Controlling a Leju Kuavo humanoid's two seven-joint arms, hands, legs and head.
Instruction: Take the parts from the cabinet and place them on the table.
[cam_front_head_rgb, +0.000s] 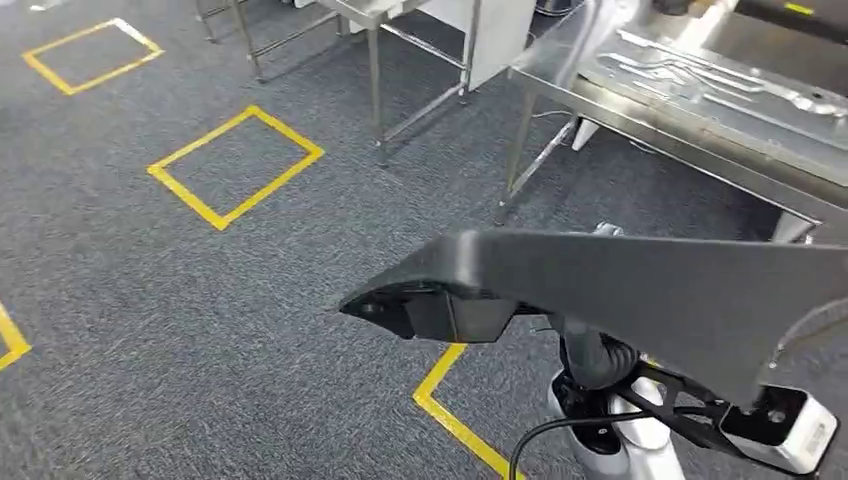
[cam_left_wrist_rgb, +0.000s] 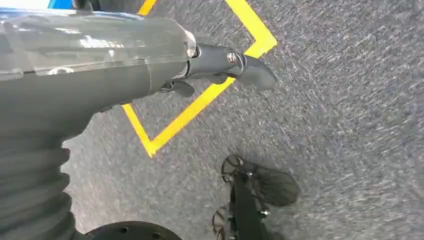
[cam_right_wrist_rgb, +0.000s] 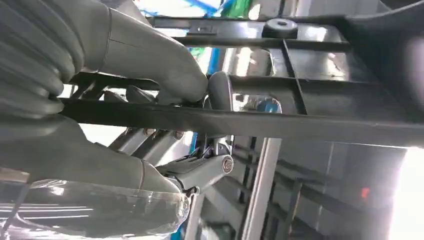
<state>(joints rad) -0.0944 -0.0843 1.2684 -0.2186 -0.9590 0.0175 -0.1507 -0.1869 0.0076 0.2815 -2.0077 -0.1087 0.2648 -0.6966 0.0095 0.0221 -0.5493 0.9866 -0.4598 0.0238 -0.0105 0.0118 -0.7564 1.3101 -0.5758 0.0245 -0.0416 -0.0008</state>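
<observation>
Between thumb and fingers of right robot hand (cam_right_wrist_rgb: 150, 125), black part (cam_right_wrist_rgb: 300, 120).

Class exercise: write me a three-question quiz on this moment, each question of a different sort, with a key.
1. True or false: the right robot hand grips a black part.
2. The left robot hand holds: A) a part B) nothing C) a cable.
3. Fill in: yellow tape marks squares on the grey ____.

Key: 1 true. 2 B. 3 carpet.
</observation>
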